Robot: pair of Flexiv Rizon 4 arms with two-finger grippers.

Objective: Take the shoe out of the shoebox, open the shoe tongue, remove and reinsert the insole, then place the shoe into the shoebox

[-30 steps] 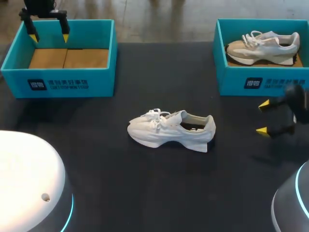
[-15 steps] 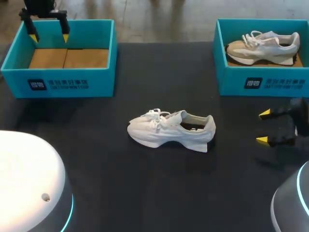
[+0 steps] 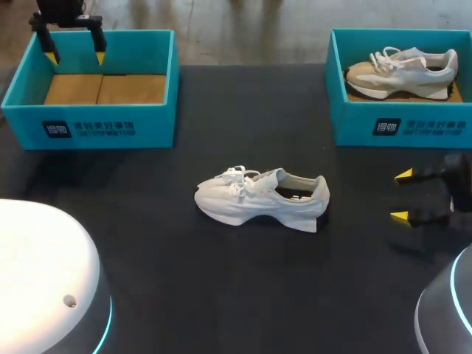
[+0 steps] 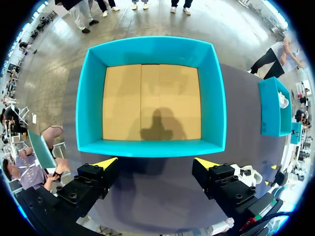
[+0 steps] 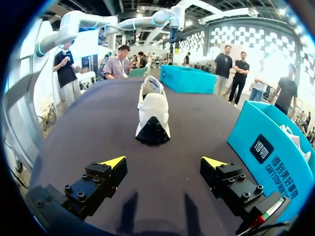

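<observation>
Lying on its sole on the table point(image 3: 221, 280), the white sneaker point(image 3: 262, 199) points its heel toward the right gripper point(image 3: 401, 196), which hangs low, fingers spread wide, well apart from that heel. The left gripper point(image 3: 75, 57), likewise spread, hovers above the empty shoebox point(image 3: 88, 125) beyond the sneaker's toe. Likely risk: a lone-handed grab at the tongue drags the unbraced sneaker sideways.

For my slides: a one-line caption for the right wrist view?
Open right end effector aimed at the heel of the white shoe on the dark table, teal shoebox alongside.
</observation>
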